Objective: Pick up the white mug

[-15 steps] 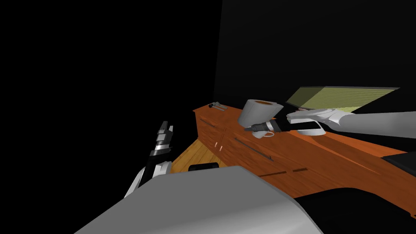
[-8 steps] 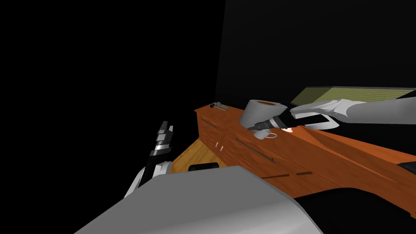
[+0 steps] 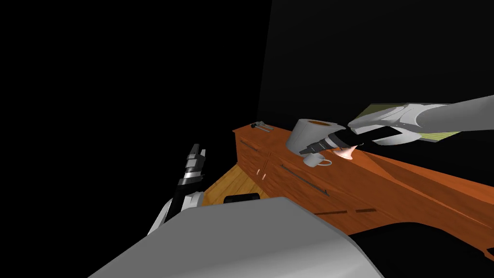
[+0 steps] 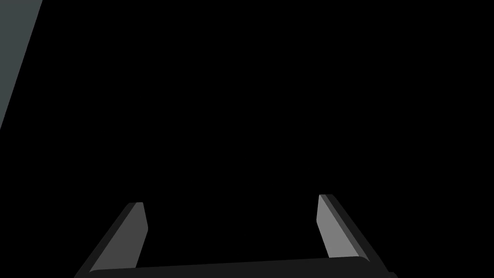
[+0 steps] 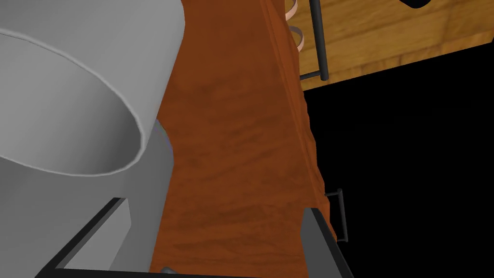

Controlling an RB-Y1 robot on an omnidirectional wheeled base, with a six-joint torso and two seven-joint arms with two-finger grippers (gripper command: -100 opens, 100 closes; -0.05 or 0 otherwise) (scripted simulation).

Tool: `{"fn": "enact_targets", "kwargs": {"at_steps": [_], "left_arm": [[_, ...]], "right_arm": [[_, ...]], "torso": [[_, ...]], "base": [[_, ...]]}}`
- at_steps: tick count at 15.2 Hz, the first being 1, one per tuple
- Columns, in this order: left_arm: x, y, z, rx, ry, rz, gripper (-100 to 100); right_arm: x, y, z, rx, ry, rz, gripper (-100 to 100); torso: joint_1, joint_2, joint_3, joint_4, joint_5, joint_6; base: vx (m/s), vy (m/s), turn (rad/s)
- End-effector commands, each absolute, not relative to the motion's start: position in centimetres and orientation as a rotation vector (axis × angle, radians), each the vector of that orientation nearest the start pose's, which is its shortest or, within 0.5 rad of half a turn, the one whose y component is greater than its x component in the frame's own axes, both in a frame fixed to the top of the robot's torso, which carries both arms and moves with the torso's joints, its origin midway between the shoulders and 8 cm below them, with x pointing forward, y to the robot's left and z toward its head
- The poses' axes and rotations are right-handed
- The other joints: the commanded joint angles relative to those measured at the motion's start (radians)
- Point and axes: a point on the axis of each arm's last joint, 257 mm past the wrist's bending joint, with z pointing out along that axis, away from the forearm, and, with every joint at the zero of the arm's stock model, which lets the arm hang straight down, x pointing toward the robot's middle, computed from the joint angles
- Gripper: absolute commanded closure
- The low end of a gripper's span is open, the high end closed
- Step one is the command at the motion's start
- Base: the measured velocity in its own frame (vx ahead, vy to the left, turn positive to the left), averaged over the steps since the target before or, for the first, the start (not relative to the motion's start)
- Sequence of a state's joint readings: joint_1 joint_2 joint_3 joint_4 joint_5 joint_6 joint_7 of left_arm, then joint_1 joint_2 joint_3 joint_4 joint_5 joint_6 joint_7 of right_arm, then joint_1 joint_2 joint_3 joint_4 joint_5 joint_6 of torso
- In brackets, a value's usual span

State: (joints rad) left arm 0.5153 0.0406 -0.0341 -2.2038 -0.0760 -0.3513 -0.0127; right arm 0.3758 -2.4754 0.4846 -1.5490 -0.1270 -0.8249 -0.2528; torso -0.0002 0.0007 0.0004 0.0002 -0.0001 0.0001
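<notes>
Right claw [image 3: 304,151] released, close by white mug [image 3: 314,160] on wooden counter [image 3: 395,188]; left claw [image 4: 231,201] released.

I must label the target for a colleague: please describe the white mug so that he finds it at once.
Find the reddish-brown wooden cabinet with drawers. Near its far end stands a tall pale container with a brown top; the white mug sits in front of it, by the right gripper. It is much smaller than the container and has a side handle.

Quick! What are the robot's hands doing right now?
Left gripper: open, empty.
Right gripper: open, empty, close to the mug.
</notes>
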Motion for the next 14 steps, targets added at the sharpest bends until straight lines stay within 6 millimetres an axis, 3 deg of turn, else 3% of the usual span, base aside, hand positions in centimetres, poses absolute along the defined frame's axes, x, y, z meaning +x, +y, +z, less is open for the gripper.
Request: {"fn": "enact_targets", "kwargs": {"at_steps": [1, 7, 14], "left_arm": [[37.9, 26.7, -4.9, -0.769, 0.86, -1.205, 0], [37.9, 26.7, -4.9, -0.769, 0.86, -1.205, 0], [37.9, 26.7, -4.9, -0.769, 0.86, -1.205, 0]], "right_arm": [[34.9, -51.3, -7.5, -0.478, 2.702, 0.105, -100], [33.5, -52.8, -6.6, -0.479, 2.794, 0.008, -100], [27.9, -54.4, -8.5, -0.384, 3.008, -0.029, -100]], "torso": [[0.0, 0.0, 0.0, 0.0, 0.0, 0.0], [-0.001, 0.0, 0.0, 0.0, 0.0, 0.0], [-0.002, -0.001, -0.001, 0.0, -0.001, 0.0]], "base": [[-0.011, -0.011, 0.081], [-0.015, -0.017, 0.06], [-0.001, -0.032, 0.082]]}}
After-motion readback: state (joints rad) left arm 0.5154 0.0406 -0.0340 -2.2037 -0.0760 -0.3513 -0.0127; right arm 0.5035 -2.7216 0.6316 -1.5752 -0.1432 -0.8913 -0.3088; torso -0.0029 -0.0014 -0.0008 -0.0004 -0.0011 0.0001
